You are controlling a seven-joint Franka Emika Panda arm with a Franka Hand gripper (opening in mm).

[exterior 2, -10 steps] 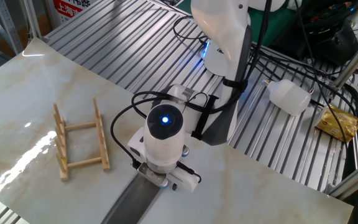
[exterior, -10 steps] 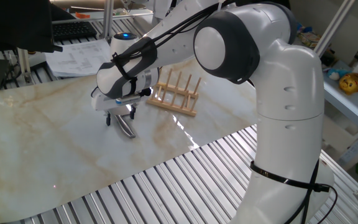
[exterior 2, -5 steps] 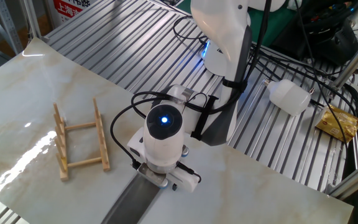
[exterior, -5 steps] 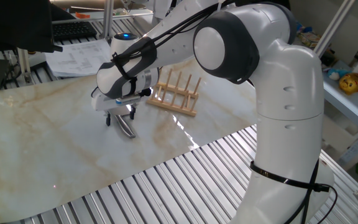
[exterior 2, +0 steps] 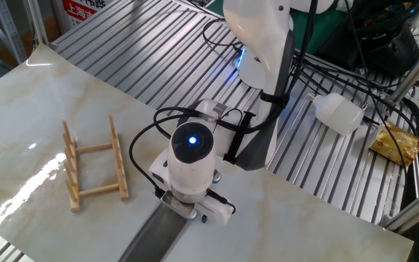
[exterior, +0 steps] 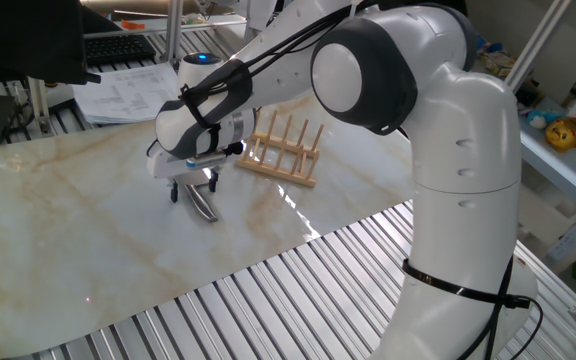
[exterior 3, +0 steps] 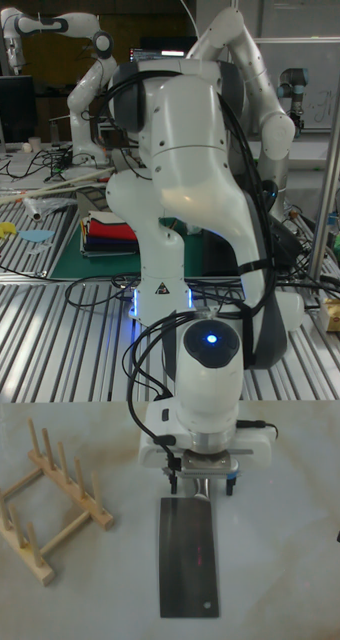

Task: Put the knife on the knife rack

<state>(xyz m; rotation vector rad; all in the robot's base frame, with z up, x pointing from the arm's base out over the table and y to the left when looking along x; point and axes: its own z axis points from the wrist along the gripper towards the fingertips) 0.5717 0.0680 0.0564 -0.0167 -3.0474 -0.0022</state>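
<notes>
The knife [exterior 3: 188,565] lies flat on the marble top, its broad grey blade pointing toward the tall view's camera. Its handle runs up under my gripper [exterior 3: 202,488]. The two fingers stand apart, one on each side of the handle, so the gripper is open and low over it. In one fixed view the knife [exterior: 203,205] shows as a dark sliver below the gripper [exterior: 193,190]. The knife rack [exterior: 283,150] stands upright just right of it. From the other side the rack [exterior 2: 93,167] sits left of the blade [exterior 2: 148,236], with my wrist hiding the handle.
The marble sheet [exterior: 68,230] lies on a slatted metal table [exterior: 298,290]. Papers [exterior: 128,90] and a keyboard [exterior: 118,45] sit behind it. A white bottle [exterior 2: 338,113] and a yellow packet [exterior 2: 397,142] lie near the arm's base.
</notes>
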